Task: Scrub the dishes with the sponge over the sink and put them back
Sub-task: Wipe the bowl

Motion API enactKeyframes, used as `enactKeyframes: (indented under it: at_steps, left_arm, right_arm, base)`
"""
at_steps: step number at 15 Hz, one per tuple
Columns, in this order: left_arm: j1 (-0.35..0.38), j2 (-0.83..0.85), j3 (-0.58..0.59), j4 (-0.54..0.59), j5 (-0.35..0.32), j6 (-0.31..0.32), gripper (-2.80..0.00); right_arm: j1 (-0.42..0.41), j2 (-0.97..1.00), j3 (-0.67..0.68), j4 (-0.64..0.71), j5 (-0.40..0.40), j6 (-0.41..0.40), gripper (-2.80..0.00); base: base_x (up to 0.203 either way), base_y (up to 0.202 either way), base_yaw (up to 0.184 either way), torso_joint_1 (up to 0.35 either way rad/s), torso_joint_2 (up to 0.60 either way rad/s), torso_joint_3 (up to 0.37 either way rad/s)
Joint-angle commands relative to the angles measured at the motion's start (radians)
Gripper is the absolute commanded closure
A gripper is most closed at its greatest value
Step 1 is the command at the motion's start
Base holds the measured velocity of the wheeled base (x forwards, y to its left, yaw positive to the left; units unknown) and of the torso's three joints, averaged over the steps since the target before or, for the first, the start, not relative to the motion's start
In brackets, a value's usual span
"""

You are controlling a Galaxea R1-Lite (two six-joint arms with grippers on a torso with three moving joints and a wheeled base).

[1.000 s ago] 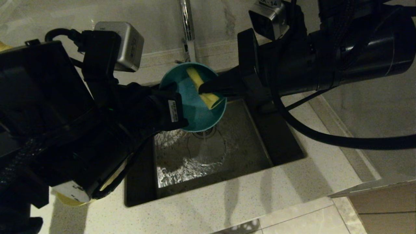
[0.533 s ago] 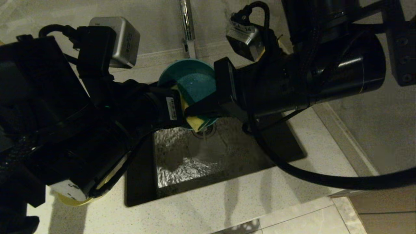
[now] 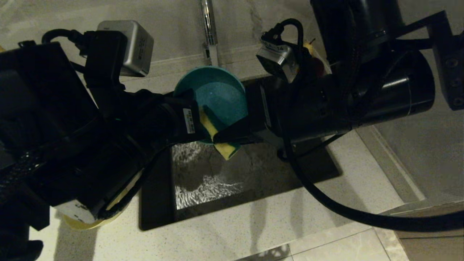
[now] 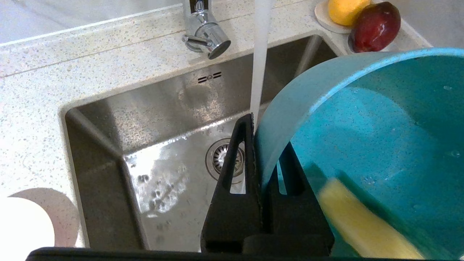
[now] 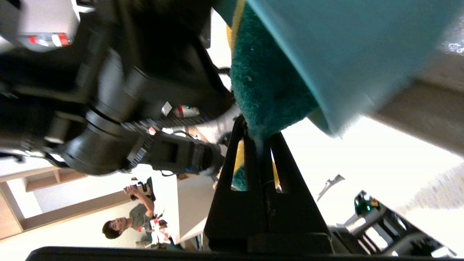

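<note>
A light blue bowl [image 3: 217,98] hangs tilted over the steel sink [image 3: 156,195], its opening facing up and to the right. My left gripper [image 3: 197,119] is shut on its rim, one finger inside and one outside [image 4: 266,133]. My right gripper [image 3: 219,137] is shut on the sponge [image 3: 225,148]. The sponge's green face [image 5: 264,83] presses on the bowl's inner wall at the low rim [image 5: 344,43]. Its yellow end [image 4: 359,224] sticks out below that rim. Tap water [image 4: 259,54] falls just behind the bowl onto the sink floor near the drain strainer [image 4: 217,159].
The chrome faucet [image 3: 208,29] stands behind the sink. A yellow dish [image 3: 78,225] shows under my left arm on the counter. A red fruit [image 4: 373,25] and a yellow fruit [image 4: 344,9] sit at the sink's far right corner. A pale round thing [image 4: 21,224] lies on the left counter.
My right gripper has dragged the sponge across the bowl's inside, from the far right part down to the near low rim. The left gripper and bowl stayed almost still.
</note>
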Motion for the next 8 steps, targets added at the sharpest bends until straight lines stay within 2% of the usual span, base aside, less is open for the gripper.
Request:
enactKeyframes:
  at_steps: [1, 8]
  left_arm:
    - [0.006, 0.004, 0.002, -0.004, 0.004, 0.0, 0.0]
    - [0.006, -0.011, 0.025, -0.006, 0.004, -0.001, 0.0]
  right_arm:
    - [-0.018, -0.044, 0.044, -0.003, 0.0, 0.0, 0.0]
    - [-0.053, -0.047, 0.014, -0.006, 0.0, -0.024, 0.0]
  base:
    - [0.0, 0.0, 0.0, 0.0, 0.0, 0.0]
    - [0.0, 0.0, 0.0, 0.0, 0.0, 0.0]
